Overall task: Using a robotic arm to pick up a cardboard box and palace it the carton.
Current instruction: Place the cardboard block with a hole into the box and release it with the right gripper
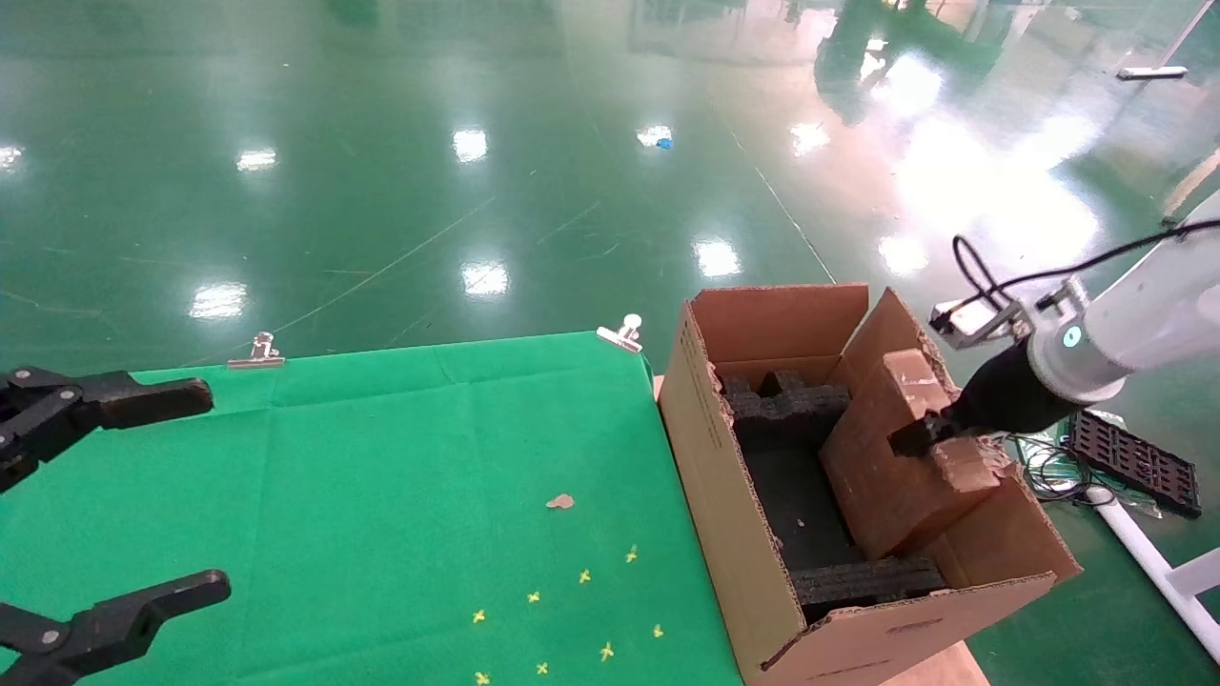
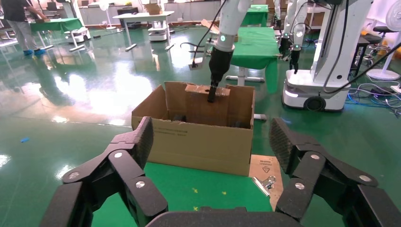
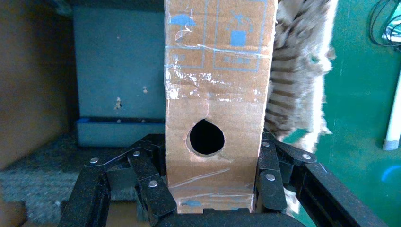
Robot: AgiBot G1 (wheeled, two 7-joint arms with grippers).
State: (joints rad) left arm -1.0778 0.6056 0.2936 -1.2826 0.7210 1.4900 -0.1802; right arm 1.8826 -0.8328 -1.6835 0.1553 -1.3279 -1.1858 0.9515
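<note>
Your right pincer (image 1: 913,437) is clamped on the cardboard box (image 1: 891,457), fingers (image 3: 150,185) pressed to both broad faces, holding it tilted inside the carton (image 1: 734,534) at the right edge of the green surface (image 1: 362,495). Black foam padding (image 1: 786,408) lies under and beyond the box, and the carton's torn right flap (image 3: 298,90) sits just beside it. Your left pincer (image 1: 105,505) hangs spread wide over the surface's near left.

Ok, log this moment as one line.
right tool: shut on cardboard box | box: tilted, lower part inside carton | left tool: open, idle over green table
</note>
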